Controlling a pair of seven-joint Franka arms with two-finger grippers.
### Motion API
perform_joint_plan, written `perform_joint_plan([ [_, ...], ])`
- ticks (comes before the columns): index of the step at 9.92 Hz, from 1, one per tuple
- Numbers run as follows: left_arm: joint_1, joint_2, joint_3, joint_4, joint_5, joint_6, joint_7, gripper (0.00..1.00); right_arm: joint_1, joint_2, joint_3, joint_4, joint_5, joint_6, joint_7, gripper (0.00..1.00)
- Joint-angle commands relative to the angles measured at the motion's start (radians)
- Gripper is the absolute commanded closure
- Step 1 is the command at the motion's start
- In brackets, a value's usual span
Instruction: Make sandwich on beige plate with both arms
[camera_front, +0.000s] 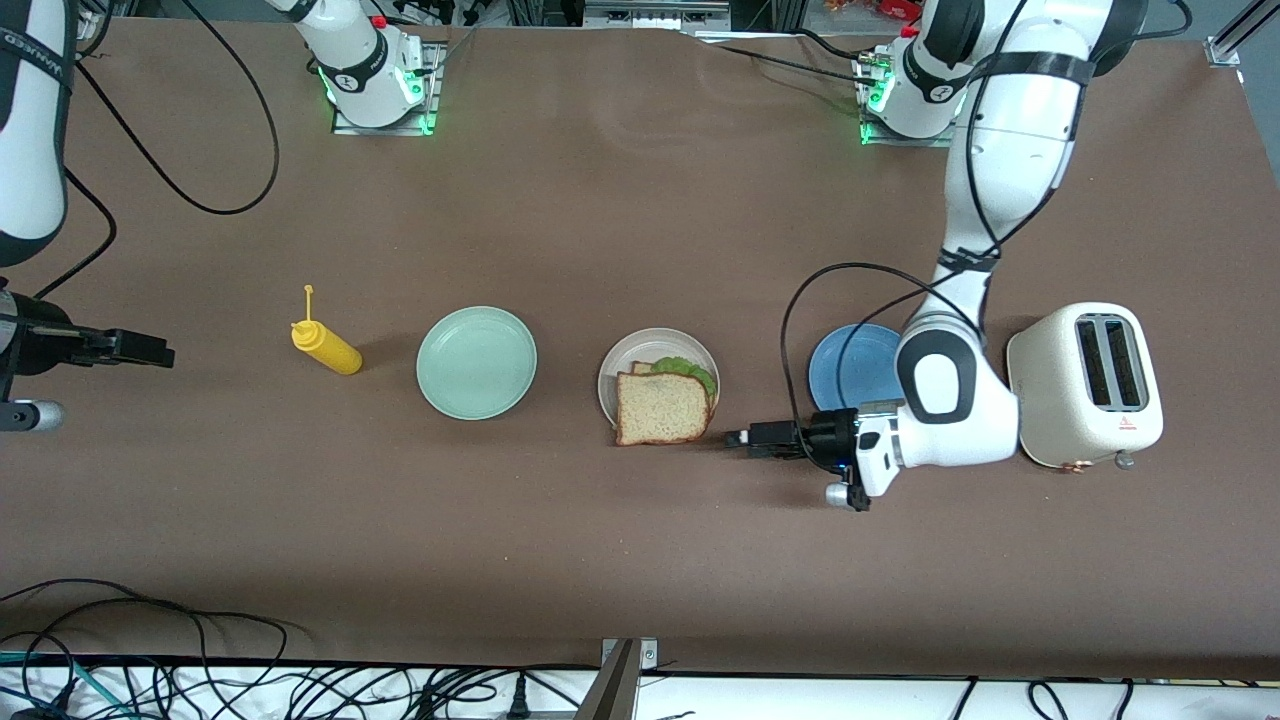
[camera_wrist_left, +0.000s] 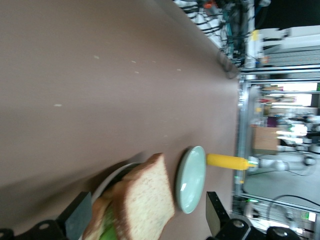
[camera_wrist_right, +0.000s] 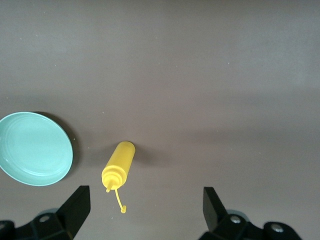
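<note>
1. Left gripper (camera_front: 738, 438): fingers spread, holding nothing, moving well above the table beside the sandwich (camera_front: 664, 400) toward the left arm's end.
2. Right gripper (camera_front: 150, 351): jaws parted, empty, waiting well apart.
3. Sandwich: resting on the beige plate (camera_front: 622, 357), top slice overhanging the nearer rim.

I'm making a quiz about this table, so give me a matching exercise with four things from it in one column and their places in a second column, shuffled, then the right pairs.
Things:
1. sandwich
2. yellow squeeze bottle
3. toaster
4. mint green plate

Places:
A. at the left arm's end of the table, beside the blue plate
B. between the squeeze bottle and the beige plate
C. on the beige plate
D. standing upright toward the right arm's end of the table

Pairs: 1-C, 2-D, 3-A, 4-B
</note>
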Motion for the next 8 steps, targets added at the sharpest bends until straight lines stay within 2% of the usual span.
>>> perform_joint_plan([
  [1,0.007,-0.060,0.010,0.033,0.250,-0.005,-0.171,0.00,0.001,-0.112,0.000,-0.180,-0.026,0.125,0.042,0.00],
  [2,0.019,-0.089,0.023,0.034,0.340,-0.005,-0.252,0.00,0.010,-0.171,0.000,-0.304,-0.031,0.238,0.042,0.00],
  [3,0.022,-0.129,0.049,0.030,0.476,-0.009,-0.295,0.00,0.011,-0.202,0.000,-0.363,-0.031,0.300,0.041,0.00],
  [6,0.103,-0.206,0.053,0.018,0.830,-0.081,-0.320,0.00,0.028,-0.224,-0.009,-0.330,-0.029,0.298,0.028,0.00],
  [8,0.141,-0.242,0.056,0.018,0.963,-0.150,-0.320,0.00,0.068,-0.270,-0.044,-0.318,-0.025,0.295,0.041,0.00],
])
